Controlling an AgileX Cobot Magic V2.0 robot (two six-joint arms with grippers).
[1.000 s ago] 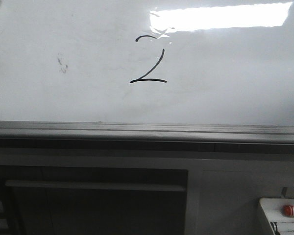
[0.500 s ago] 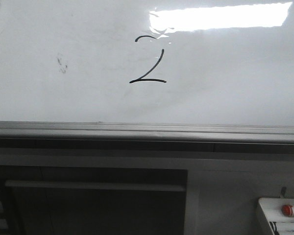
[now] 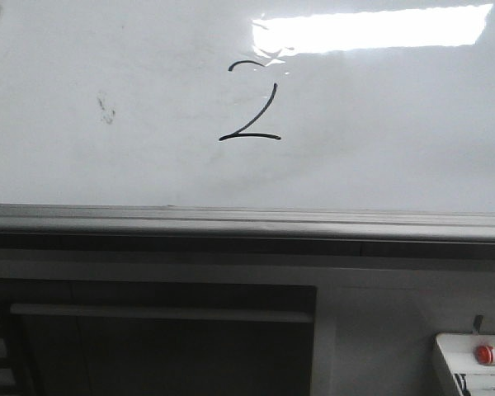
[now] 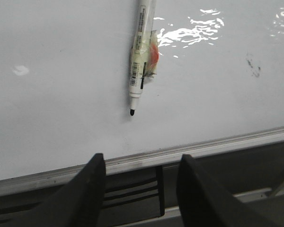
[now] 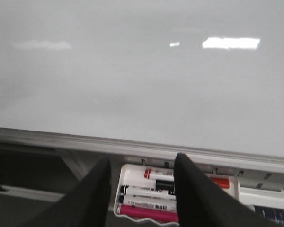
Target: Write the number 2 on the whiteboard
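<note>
The whiteboard [image 3: 379,148] fills the upper front view, glossy white with glare and a grey metal lower frame [image 3: 247,221]. A thin black number 2 [image 3: 252,107] is drawn near its top middle. Neither gripper shows in the front view. In the left wrist view my left gripper [image 4: 142,158] is open and empty, over the board's lower frame. A white marker [image 4: 142,56] with a bare black tip and taped orange patch rests on the whiteboard [image 4: 61,94] beyond the fingers, apart from them. My right gripper [image 5: 141,161] is open and empty, below the whiteboard [image 5: 142,71].
A faint grey smudge [image 3: 106,109] marks the board left of the digit. A small white tray [image 3: 466,367] with a red-capped item sits at lower right. In the right wrist view the tray [image 5: 132,170] holds several markers, right by the fingers. A dark cabinet front lies under the frame.
</note>
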